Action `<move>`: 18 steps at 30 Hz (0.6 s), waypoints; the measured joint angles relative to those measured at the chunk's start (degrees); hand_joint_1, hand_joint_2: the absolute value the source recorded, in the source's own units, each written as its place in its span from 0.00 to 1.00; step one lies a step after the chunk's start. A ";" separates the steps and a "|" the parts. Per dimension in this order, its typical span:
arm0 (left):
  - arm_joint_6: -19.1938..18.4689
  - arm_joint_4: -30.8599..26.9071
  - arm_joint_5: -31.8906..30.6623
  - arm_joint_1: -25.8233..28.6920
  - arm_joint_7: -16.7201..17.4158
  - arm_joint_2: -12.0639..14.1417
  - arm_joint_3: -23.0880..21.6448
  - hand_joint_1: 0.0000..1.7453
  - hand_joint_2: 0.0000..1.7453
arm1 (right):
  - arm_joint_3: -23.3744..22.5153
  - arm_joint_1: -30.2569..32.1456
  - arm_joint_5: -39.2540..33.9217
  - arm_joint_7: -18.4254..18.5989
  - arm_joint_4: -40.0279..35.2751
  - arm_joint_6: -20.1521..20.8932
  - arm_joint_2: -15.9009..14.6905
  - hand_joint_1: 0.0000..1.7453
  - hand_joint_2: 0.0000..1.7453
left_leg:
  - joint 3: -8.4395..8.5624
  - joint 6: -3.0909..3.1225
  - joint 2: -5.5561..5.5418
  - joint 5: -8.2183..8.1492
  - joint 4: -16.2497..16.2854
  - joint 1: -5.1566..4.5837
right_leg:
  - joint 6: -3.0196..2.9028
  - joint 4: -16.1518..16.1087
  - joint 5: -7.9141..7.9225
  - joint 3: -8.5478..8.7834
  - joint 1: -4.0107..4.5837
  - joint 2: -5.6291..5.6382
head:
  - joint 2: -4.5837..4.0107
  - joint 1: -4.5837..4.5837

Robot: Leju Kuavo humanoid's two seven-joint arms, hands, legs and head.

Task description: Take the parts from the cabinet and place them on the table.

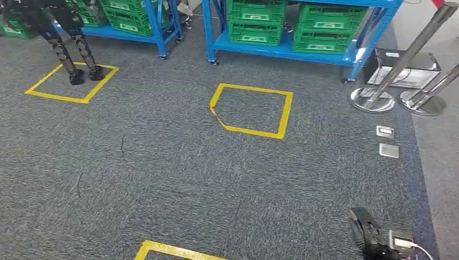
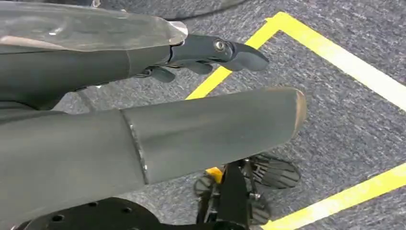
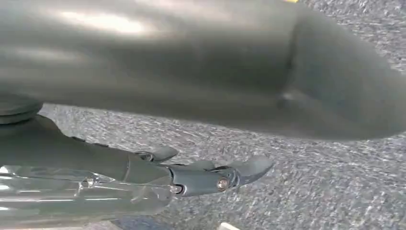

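Green crates (image 1: pixel 328 28) sit on the blue cabinet (image 1: pixel 281 50) at the top centre of the head view, beyond a yellow floor square (image 1: pixel 253 110). The left robot hand (image 2: pixel 210 53) and right robot hand (image 3: pixel 206 175) hang empty, fingers loosely spread.

Grey carpet (image 1: pixel 162 179) stretches ahead, with a yellow tape square (image 1: pixel 252 110) at centre and another (image 1: pixel 72 82) far left, where a second robot's black legs (image 1: pixel 76 54) stand. On the right, two chrome stanchion bases (image 1: pixel 398 101) and two floor sockets (image 1: pixel 386 140).
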 joint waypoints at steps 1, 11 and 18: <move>0.00 0.00 0.00 0.01 0.00 -0.06 -0.02 0.00 0.00 | 0.00 0.24 -0.02 0.02 0.00 0.02 0.00 0.00 0.00 | 0.06 -0.16 0.00 -0.13 0.02 0.19 | 0.35 3.14 -0.62 -1.84 -0.36 -0.03 | 0.00 0.02; 0.00 0.00 0.02 -0.11 0.00 0.02 -0.04 0.00 0.00 | 0.02 0.57 -0.24 -0.02 0.00 0.04 -0.07 0.00 0.00 | 1.04 -4.15 -0.14 -2.88 1.76 1.73 | -0.08 -12.20 6.98 5.35 -1.63 0.26 | 0.00 0.13; 0.00 0.00 0.02 0.11 0.00 -0.11 -0.07 0.00 0.00 | 0.02 0.63 -0.35 -0.17 0.00 0.09 -0.15 0.00 0.00 | -12.18 -3.74 -0.16 -6.50 21.37 1.53 | -1.67 -12.48 5.40 7.76 -0.64 0.41 | 0.00 -0.90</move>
